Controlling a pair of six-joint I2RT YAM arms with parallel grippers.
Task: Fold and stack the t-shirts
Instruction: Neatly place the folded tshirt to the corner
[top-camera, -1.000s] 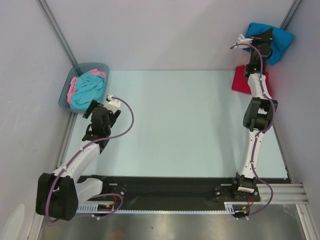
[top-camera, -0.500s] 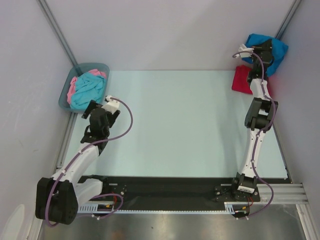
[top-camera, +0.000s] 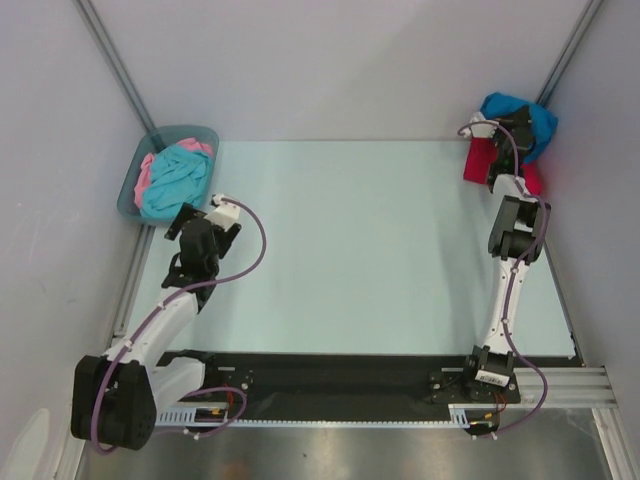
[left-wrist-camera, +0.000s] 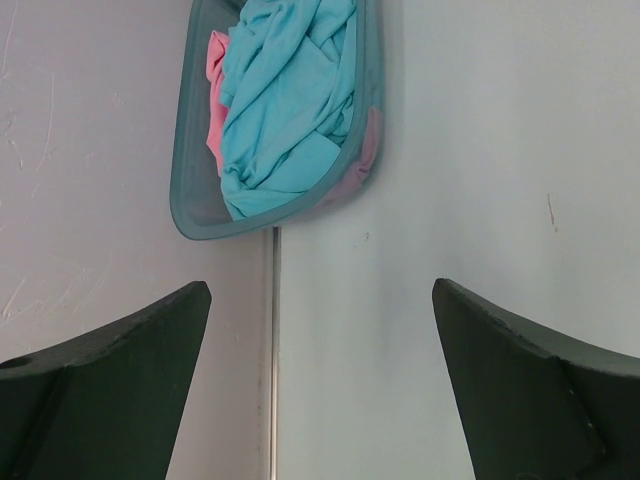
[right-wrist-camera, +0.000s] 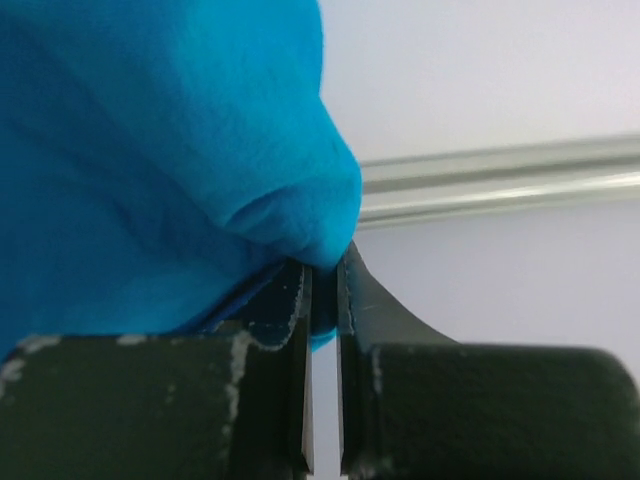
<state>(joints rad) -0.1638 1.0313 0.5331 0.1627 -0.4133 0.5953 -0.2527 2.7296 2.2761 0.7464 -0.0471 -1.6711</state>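
Observation:
The deep blue t-shirt (top-camera: 538, 122) hangs bunched at the far right corner, with my right gripper (top-camera: 512, 128) shut on a fold of it. In the right wrist view that blue cloth (right-wrist-camera: 150, 150) fills the left side and is pinched between the narrow jaws of the right gripper (right-wrist-camera: 325, 272). A bright red t-shirt (top-camera: 479, 160) lies on the table just below it. A turquoise t-shirt (top-camera: 176, 178) and a pink t-shirt (top-camera: 146, 172) are piled in the bin. My left gripper (left-wrist-camera: 320, 286) is open and holds nothing, a little short of the turquoise t-shirt (left-wrist-camera: 285, 110).
The grey-blue plastic bin (top-camera: 172, 134) sits at the table's far left corner, against the left wall; its rim (left-wrist-camera: 186, 215) shows in the left wrist view. A metal rail (right-wrist-camera: 500, 180) runs along the wall behind the right gripper. Pale walls close in left, right and back.
My right gripper has carried the blue t-shirt down and slightly left, closer over the red one, and the cloth hangs more bunched. The left arm has barely moved.

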